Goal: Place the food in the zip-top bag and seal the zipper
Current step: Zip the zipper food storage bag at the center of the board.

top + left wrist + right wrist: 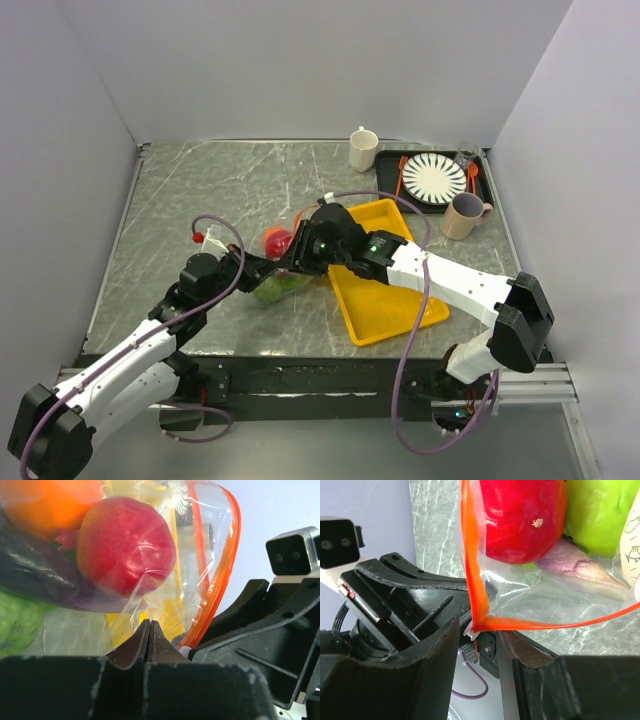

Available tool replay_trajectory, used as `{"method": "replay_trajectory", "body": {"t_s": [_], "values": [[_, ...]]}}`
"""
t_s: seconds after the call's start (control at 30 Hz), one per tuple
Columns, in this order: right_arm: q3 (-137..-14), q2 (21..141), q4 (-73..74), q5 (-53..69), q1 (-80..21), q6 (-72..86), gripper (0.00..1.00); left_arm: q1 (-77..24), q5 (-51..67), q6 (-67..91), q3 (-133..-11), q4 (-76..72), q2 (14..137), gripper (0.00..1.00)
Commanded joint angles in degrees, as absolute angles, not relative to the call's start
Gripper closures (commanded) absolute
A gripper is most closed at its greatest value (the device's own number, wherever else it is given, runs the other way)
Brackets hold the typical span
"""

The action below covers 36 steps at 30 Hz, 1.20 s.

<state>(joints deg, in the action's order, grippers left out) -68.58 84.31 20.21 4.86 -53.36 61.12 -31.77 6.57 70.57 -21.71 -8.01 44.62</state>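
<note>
from above, the zip-top bag lies on the marble table, just left of the yellow tray. a red fruit and a green fruit show through the plastic. the left gripper is at the bag's left edge and the right gripper is over its right part. from this height i cannot tell how either pair of jaws stands. at the far right a striped plate sits on a black tray, with a white cup to its left and a beige mug on the near side.

in the left wrist view the left gripper's tips are pressed together with no gap. the clear film runs down into the seam between them, so it is pinching the bag. behind the film sits the red fruit, with an orange fruit up and to the left, a dark purple fruit lower left and green below that. the zipper curves down the right side, and its two orange strips stand apart.

in the right wrist view the right gripper's jaws are partly apart. the corner of the bag, where the zipper bends, sits in the gap close to the left-hand finger, and neither pad is clearly clamping it. red, green and purple fruit lie inside the bag above that corner. the black body of the left gripper is just to the left of the corner.
</note>
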Motion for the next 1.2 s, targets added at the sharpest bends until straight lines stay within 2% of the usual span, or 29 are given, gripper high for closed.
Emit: {"method": "replay_trajectory", "body": {"t_s": [0.0,0.23,0.43,0.67,0.73,0.83,0.97,1.1,1.17], "values": [[-70.40,83.50,19.60,3.08,-53.09,62.31,0.57,-33.04,4.75,67.24,-21.36,-11.43,44.21,0.99],[-70.92,84.28,20.21,2.90,-53.09,62.14,0.59,-35.51,1.50,64.52,-23.55,-9.49,45.09,0.99],[-71.37,84.46,21.01,2.72,-53.00,61.96,0.75,-36.74,0.70,65.04,-23.47,-9.93,45.53,0.99],[-69.44,83.50,20.31,3.34,-52.91,61.88,0.84,-36.91,0.18,64.77,-24.43,-7.82,45.35,0.99],[-68.73,82.89,20.21,3.25,-52.91,62.05,0.84,-36.91,0.18,64.95,-24.52,-7.73,45.18,0.99],[-66.89,82.36,18.64,4.30,-53.00,62.31,0.71,-36.91,0.18,65.30,-24.52,-8.09,45.09,0.99],[-66.71,82.79,18.28,5.10,-53.00,62.05,0.67,-36.91,0.18,65.30,-24.78,-8.17,45.35,0.99],[-66.71,82.79,18.19,5.19,-53.09,61.88,0.68,-36.91,0.18,65.13,-24.96,-8.17,45.35,0.99],[-66.88,82.79,18.46,5.10,-53.00,61.70,0.71,-36.91,0.18,65.21,-24.96,-8.17,45.35,0.99]]}}
